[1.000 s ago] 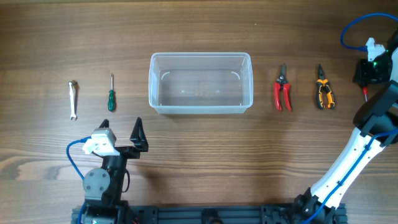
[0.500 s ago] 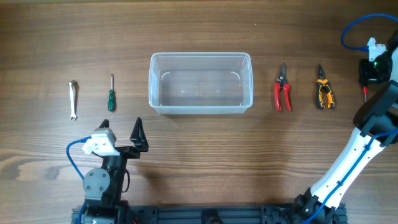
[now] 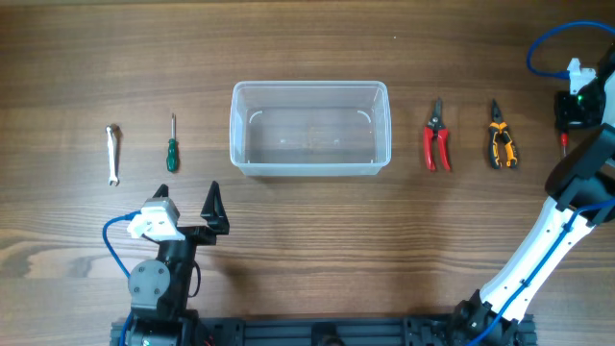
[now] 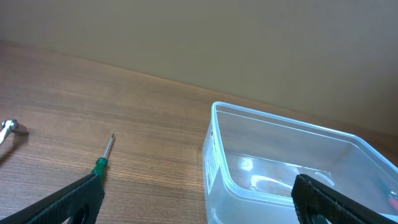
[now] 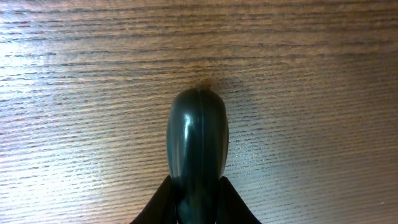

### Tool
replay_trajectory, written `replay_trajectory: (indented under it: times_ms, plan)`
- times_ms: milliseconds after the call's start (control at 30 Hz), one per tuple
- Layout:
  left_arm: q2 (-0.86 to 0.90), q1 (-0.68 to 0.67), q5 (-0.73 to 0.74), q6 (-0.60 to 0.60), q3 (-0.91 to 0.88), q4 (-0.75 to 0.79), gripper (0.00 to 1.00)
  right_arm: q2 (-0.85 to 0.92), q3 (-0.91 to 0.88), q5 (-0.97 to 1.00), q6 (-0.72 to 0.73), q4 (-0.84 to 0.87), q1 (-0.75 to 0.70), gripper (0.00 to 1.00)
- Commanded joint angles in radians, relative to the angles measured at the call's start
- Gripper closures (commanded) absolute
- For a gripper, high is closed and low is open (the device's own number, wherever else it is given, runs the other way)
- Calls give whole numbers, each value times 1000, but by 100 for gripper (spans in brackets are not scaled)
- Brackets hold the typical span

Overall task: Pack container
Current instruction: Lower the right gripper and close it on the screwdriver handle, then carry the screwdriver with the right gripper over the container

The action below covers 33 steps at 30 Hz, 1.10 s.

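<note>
The clear plastic container (image 3: 309,86) stands empty at the table's middle; it also shows in the left wrist view (image 4: 280,121). My left gripper (image 3: 187,207) is open and empty near the front left, its jaws (image 4: 199,199) spread before the container's left end. My right gripper (image 3: 572,111) is at the far right edge, pointing down at the table. It is shut (image 5: 198,186) on the dark rounded handle of a tool (image 5: 198,137). A small red part (image 3: 564,144) shows beside the gripper in the overhead view.
A silver wrench (image 3: 112,154) and a green-handled screwdriver (image 3: 171,149) lie left of the container. Red-handled pliers (image 3: 437,139) and orange-and-black pliers (image 3: 500,139) lie to its right. The screwdriver (image 4: 99,165) and wrench end (image 4: 9,129) show in the left wrist view.
My right gripper has shifted slightly at the far right edge. The left arm and the tools have not moved.
</note>
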Motion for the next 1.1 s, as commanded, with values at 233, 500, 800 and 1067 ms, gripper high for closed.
replay_trajectory:
  times_ms: [233,500,800,1067]
  plan:
    - [-6,5,12,9,-5,3,0,-422,19,-137,17,-35,156,93]
    - [-6,5,12,9,-5,3,0,-660,19,-339,17,-105,457,88]
    - [-6,5,12,9,-5,3,0,-634,14,-269,-40,-179,881,88]
    - [-6,5,12,9,-5,3,0,-477,8,-167,-148,-179,1074,85]
